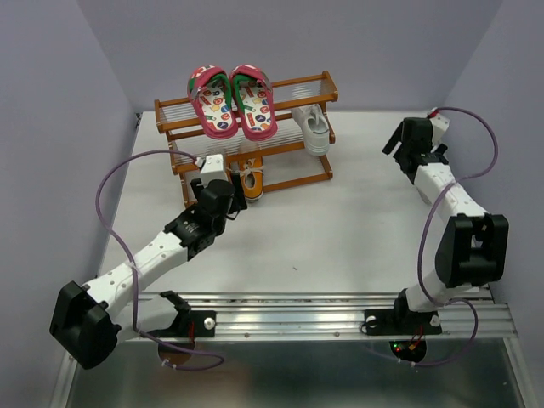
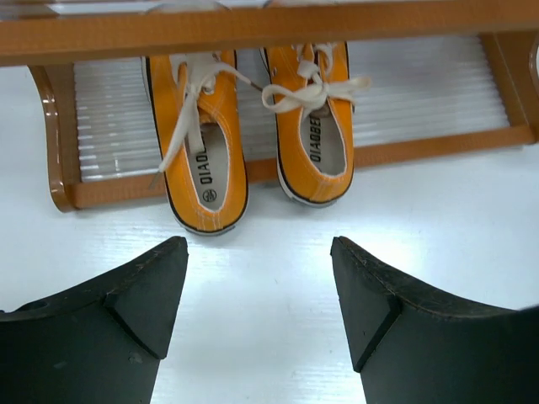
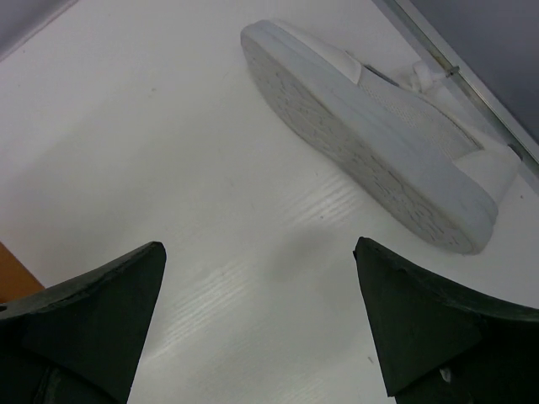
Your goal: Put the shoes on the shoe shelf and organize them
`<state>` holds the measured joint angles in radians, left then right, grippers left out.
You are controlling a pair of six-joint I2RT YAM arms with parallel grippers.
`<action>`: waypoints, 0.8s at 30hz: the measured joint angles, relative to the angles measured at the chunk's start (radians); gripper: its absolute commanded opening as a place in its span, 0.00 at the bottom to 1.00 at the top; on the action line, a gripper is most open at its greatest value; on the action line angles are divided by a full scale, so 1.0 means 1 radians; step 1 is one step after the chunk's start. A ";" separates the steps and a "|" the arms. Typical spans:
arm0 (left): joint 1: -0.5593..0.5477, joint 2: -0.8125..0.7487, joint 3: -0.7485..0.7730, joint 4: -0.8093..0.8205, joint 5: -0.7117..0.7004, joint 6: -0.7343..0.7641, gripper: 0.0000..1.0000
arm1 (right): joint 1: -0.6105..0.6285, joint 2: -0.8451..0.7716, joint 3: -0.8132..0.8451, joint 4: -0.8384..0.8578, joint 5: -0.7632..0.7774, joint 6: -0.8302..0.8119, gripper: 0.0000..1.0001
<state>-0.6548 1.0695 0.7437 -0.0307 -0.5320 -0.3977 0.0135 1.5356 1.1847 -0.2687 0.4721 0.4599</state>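
Observation:
The shoe shelf (image 1: 293, 87) stands at the back of the table. The pink pair (image 1: 232, 102) lies on its top tier. One white sneaker (image 1: 313, 127) sits at its right end, on the upper tier as far as I can tell. The orange pair (image 2: 261, 126) sits on the lower tier with heels overhanging the front rail, and it also shows in the top view (image 1: 251, 184). My left gripper (image 2: 259, 252) is open and empty just in front of these heels. My right gripper (image 3: 259, 252) is open and empty above the table. The second white sneaker (image 3: 370, 135) lies on its side beyond it.
The second white sneaker lies close to the right wall (image 3: 497, 50). The lower tier's pale rods (image 2: 438, 93) are bare to the right of the orange pair. The arm bases sit on a metal rail (image 1: 289, 314) at the near edge.

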 measured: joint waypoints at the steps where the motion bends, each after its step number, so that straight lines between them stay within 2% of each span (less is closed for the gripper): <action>1: -0.011 -0.003 0.000 -0.019 0.000 -0.005 0.80 | -0.005 0.034 0.034 -0.003 0.005 -0.011 1.00; 5: -0.060 -0.009 0.001 -0.079 0.005 -0.013 0.80 | -0.044 0.179 0.159 0.004 0.015 -0.080 1.00; 12: -0.085 -0.082 0.014 -0.136 0.021 -0.013 0.80 | -0.157 0.303 0.210 0.003 0.016 -0.177 1.00; 16: -0.085 -0.107 0.019 -0.143 0.018 -0.009 0.80 | -0.217 0.357 0.229 -0.004 -0.029 -0.214 1.00; 24: -0.085 -0.123 0.038 -0.180 0.003 -0.005 0.80 | -0.218 0.391 0.223 -0.012 -0.200 -0.226 1.00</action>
<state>-0.7399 0.9463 0.7818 -0.2111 -0.5285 -0.4023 -0.2043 1.9263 1.4078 -0.2810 0.2726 0.2340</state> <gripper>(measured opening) 0.801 0.999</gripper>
